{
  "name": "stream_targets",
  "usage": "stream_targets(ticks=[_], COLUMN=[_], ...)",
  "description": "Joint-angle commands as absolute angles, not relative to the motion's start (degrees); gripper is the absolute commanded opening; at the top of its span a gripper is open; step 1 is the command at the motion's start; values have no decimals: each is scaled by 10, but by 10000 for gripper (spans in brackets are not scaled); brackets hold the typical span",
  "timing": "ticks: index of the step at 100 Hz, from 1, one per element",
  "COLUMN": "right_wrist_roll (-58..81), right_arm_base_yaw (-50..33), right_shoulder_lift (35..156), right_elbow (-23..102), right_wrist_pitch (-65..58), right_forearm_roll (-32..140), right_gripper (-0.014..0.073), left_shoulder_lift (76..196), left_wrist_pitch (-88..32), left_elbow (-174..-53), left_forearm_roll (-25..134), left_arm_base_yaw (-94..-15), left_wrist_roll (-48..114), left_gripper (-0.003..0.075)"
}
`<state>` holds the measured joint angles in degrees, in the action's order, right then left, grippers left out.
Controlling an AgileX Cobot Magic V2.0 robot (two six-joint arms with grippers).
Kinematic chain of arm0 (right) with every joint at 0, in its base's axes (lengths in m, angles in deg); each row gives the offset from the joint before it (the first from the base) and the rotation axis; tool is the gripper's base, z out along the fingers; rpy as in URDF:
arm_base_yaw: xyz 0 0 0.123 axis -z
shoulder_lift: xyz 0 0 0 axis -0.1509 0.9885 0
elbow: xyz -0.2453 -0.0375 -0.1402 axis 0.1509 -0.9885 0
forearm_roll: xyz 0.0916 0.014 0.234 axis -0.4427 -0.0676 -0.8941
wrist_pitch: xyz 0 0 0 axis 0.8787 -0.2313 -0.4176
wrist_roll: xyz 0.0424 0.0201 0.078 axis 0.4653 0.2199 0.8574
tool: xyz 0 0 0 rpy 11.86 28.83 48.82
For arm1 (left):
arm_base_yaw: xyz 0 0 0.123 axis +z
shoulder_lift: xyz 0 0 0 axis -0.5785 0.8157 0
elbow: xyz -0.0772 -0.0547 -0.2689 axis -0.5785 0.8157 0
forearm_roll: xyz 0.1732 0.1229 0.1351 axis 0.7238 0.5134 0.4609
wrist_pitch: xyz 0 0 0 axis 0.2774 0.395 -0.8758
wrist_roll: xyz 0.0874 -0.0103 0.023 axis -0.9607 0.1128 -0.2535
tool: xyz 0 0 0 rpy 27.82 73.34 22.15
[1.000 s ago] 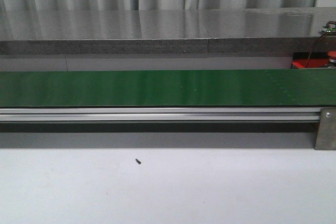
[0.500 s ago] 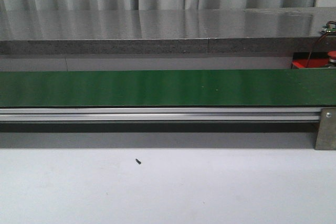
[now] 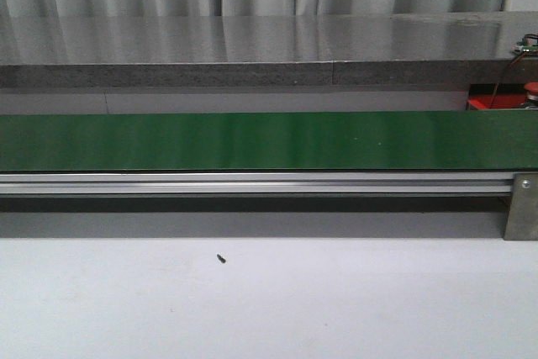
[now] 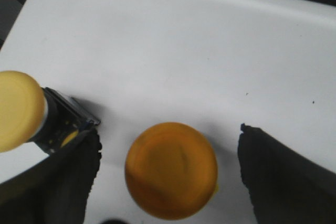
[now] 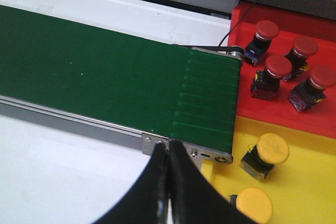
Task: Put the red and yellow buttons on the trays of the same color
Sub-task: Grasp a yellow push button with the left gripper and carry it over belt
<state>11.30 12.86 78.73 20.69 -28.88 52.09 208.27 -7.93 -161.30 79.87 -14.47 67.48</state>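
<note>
The left gripper [image 4: 168, 182] has its fingers [image 4: 273, 177] spread wide, and a yellow button [image 4: 171, 170] stands between them with its round cap toward the camera, so its axis points up along the approach line. It touches neither finger. A second yellow button [image 4: 21, 109] lies tilted just outside one finger, its dark base resting on the white table [image 4: 184, 45]. The right gripper [image 5: 169, 192] has its fingers pressed together and holds nothing; it hangs over the end of the green belt [image 5: 105, 77]. Beside that end are the red tray [image 5: 310, 119], with four red buttons [image 5: 277, 67], and the yellow tray [image 5: 310, 182], with two yellow ones. I judge the left arm is clearly nearer to the centred button, so closing on it comes next, then carrying it to the yellow tray.
</note>
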Motion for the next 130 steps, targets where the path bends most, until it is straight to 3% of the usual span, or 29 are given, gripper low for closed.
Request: stream_targets(ticks=[1, 24, 59, 99, 130], right_wrist_roll=[108, 108, 108, 108, 108], right_arm_base_yaw=[130, 130, 130, 130, 130], right_shoulder_lift=[786, 786, 786, 786, 786], right_elbow=[221, 221, 221, 221, 221], right_wrist_pitch=[-251, -251, -251, -251, -251], right_forearm_roll=[509, 509, 509, 509, 509], right_gripper=[-96, -96, -96, -96, -96], left_shoulder_lift=[2056, 2064, 2064, 2058, 1980], left_wrist_pitch=[-115, -129, -153, -135, -54], left_elbow=[-1631, -1631, -1631, -1631, -1631], left_forearm_roll=[797, 795, 795, 807, 782], left_arm_base_yaw=[-144, -154, -157, -157, -156], left_wrist_roll=[681, 681, 681, 681, 681], left_gripper=[534, 522, 398, 113, 104])
